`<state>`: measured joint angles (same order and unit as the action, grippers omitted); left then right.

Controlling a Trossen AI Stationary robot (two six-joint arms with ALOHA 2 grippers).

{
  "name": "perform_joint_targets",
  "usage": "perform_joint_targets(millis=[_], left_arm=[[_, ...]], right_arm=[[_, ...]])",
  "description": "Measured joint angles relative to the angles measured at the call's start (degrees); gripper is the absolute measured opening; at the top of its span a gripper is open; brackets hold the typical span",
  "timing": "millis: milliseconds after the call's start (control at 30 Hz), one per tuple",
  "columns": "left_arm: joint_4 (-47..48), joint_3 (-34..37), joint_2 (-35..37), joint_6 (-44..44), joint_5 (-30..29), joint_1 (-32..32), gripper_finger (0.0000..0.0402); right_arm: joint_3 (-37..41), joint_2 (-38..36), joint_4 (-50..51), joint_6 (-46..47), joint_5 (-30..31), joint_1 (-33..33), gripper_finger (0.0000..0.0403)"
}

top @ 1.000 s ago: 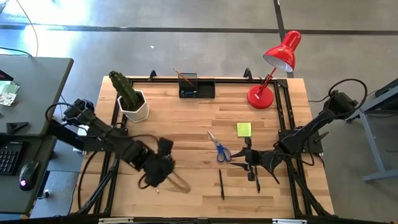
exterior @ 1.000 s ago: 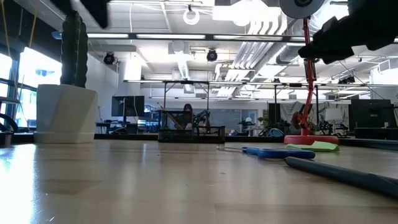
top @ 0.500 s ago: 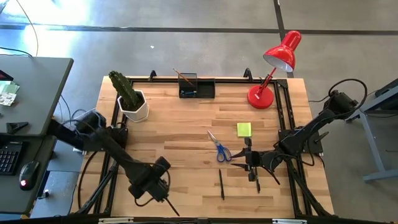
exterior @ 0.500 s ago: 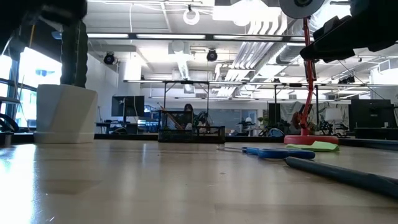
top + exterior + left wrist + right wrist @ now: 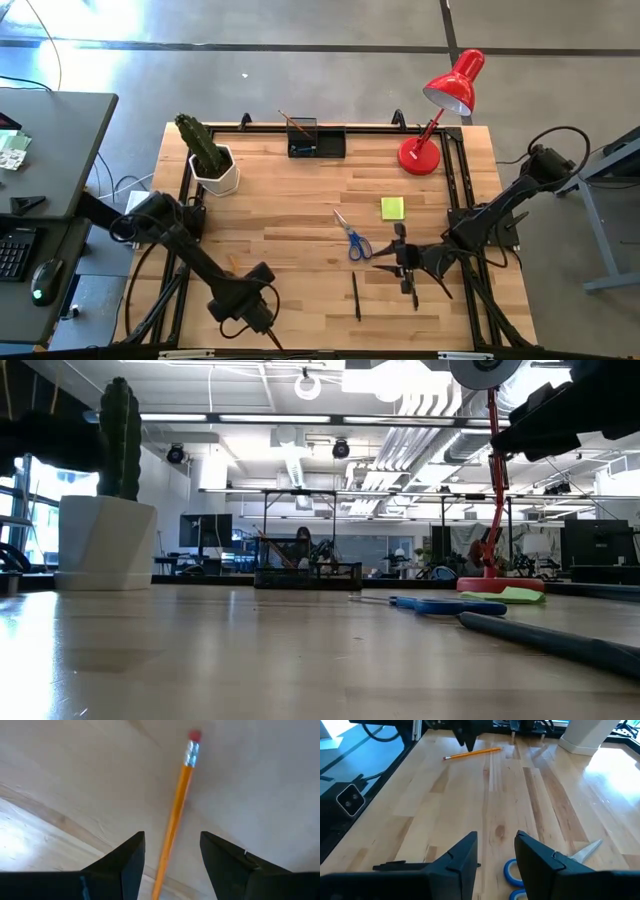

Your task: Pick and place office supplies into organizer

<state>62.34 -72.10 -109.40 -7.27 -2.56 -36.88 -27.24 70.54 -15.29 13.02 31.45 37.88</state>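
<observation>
My left gripper (image 5: 262, 322) (image 5: 172, 840) stands open near the table's near edge. It points down over an orange pencil (image 5: 176, 812) with a pink eraser tip. The fingers stand on either side of the pencil's shaft and are apart from it. The pencil lies flat on the wood (image 5: 472, 753). My right gripper (image 5: 386, 258) (image 5: 496, 837) hovers open just right of the blue-handled scissors (image 5: 352, 237). Two black pens (image 5: 356, 297) (image 5: 413, 290) lie near it, and a yellow-green sticky pad (image 5: 392, 208) lies beyond. The black organizer (image 5: 316, 138) stands at the far edge.
A white pot with a cactus (image 5: 205, 155) stands at the far left. A red desk lamp (image 5: 440, 110) stands at the far right. One pencil (image 5: 290, 120) sticks up out of the organizer. Bare wood lies between the organizer and the scissors.
My left gripper has moved toward the table's near edge and come over the pencil, which now lies between its fingers. The right arm has kept still.
</observation>
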Motion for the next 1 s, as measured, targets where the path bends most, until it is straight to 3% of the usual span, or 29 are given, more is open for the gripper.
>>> perform_joint_targets(millis=[367,467,800,900,1000], left_arm=[[-4.5,5.6,0.1,0.2,-1.8,-1.4,0.0174],[-4.6,5.7,0.1,0.1,-1.3,-1.4,0.015],[-5.4,5.8,0.3,-0.5,-0.9,-1.4,0.0016],[-5.7,5.7,0.4,-0.5,-0.9,-1.4,0.0007],[-5.9,5.7,0.4,-0.5,-0.9,-1.3,0.0026]], right_arm=[[0.0,0.0,0.0,0.5,1.6,0.2,0.0124],[0.0,0.0,0.0,0.5,2.3,0.2,0.0124],[0.0,0.0,0.0,0.5,2.6,0.2,0.0124],[0.0,0.0,0.0,0.5,2.6,0.2,0.0124],[0.0,0.0,0.0,0.5,2.6,0.2,0.0124]])
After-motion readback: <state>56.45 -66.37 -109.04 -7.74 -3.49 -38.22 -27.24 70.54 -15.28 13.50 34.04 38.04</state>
